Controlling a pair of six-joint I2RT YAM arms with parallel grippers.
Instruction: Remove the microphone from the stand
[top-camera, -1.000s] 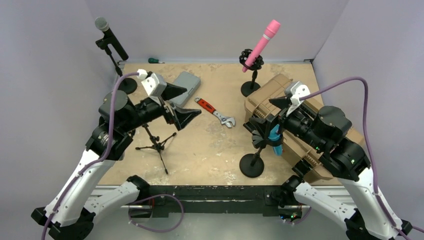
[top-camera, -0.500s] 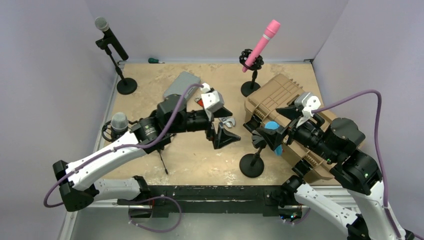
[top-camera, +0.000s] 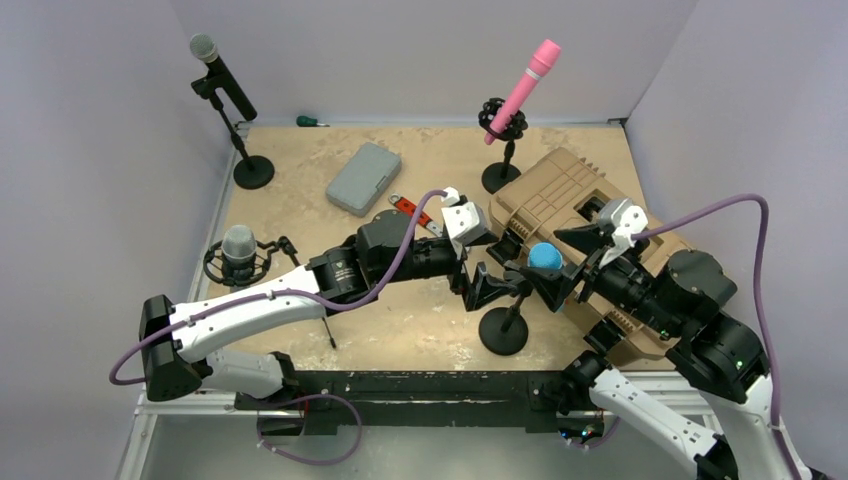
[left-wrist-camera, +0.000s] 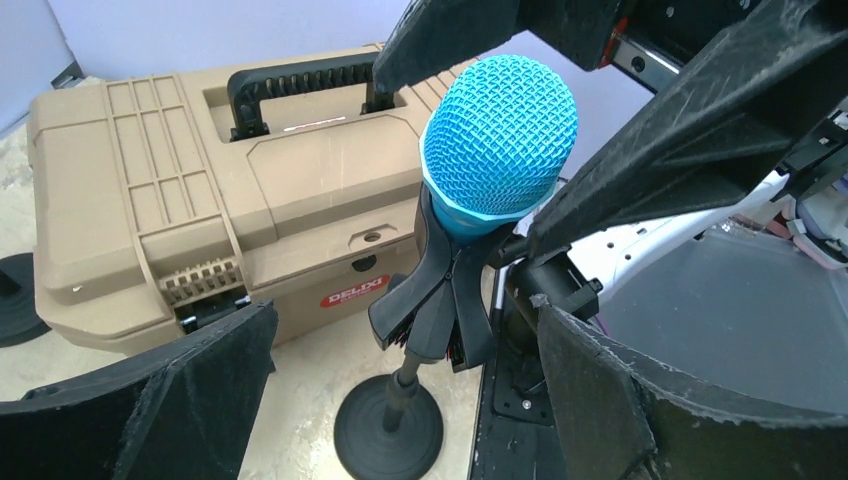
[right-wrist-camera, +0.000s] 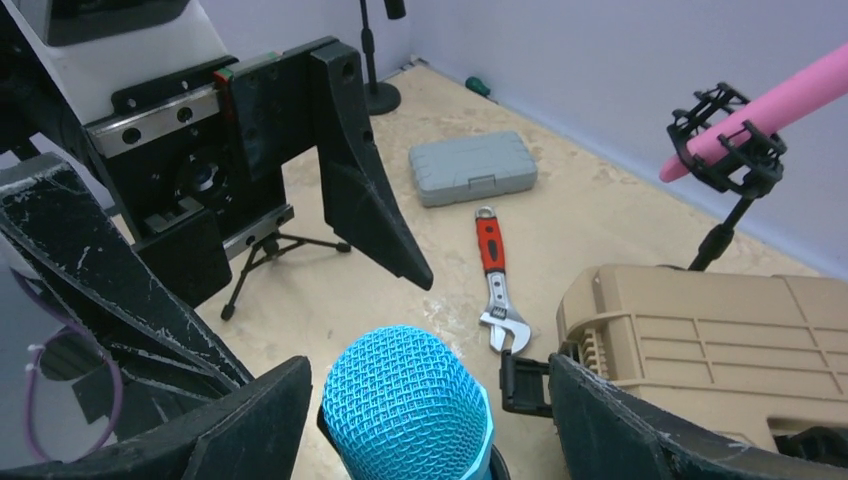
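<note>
Microphone (left-wrist-camera: 498, 140) (the blue-headed one) is seated in the clip of its stand (top-camera: 503, 330), at about 5 o'clock on the table (top-camera: 300, 190). The right gripper (right-wrist-camera: 428, 390) is set about the mesh head with jaws spread, a gap left on each side. The left gripper (left-wrist-camera: 405, 335) is held with jaws spread wide either side of the clip. A firmer hold would likely be had lower, on the body, with the stand steadied before a pull along the microphone's axis. The toolbox (top-camera: 560, 200) edge stands close at 3 o'clock and the left gripper at 9 o'clock, so open room is judged to lie upward.
</note>
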